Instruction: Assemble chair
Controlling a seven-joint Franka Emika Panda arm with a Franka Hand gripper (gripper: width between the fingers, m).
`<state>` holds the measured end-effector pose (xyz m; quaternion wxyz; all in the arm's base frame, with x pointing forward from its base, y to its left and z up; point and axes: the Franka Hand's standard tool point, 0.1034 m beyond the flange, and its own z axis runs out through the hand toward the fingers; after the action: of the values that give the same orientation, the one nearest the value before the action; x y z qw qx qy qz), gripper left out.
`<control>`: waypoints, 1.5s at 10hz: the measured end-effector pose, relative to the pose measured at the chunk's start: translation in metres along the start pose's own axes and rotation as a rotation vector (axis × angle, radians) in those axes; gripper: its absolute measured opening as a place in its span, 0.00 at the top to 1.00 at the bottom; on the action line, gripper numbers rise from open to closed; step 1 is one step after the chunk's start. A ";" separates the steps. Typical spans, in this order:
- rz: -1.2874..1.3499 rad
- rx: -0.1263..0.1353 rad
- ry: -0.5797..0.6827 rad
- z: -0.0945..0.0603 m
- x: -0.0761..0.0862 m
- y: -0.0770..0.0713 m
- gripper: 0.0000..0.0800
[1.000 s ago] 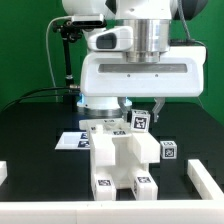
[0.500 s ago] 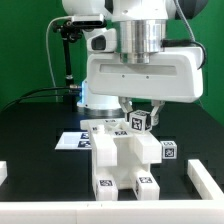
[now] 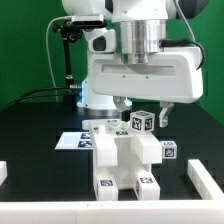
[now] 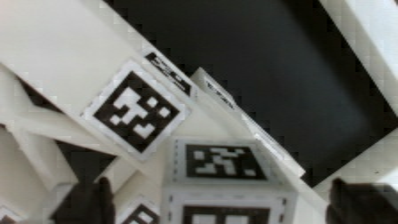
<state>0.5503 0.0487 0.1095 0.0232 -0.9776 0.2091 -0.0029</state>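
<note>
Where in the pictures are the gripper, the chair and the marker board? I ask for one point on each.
gripper [image 3: 143, 113]: exterior view, midway between its two fingertips.
chair [image 3: 118, 160]: exterior view, front face of the white joined block.
marker board [image 3: 68, 142]: exterior view, its flat top face.

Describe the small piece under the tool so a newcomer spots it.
Find the big white chair assembly in the middle of the exterior view. Just above its top, under the tool, is a small white block showing two tagged faces. Unlike the tagged block at the exterior view's right, it sits higher, at the chair's top, not beside it.
</note>
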 end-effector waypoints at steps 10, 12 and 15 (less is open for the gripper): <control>-0.983 -0.057 0.043 0.005 -0.006 0.006 0.22; -0.896 -0.055 0.043 0.006 -0.006 0.007 0.39; -0.708 -0.048 0.046 0.007 -0.007 0.006 0.65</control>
<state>0.5414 0.0459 0.1025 -0.0070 -0.9894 -0.1421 -0.0279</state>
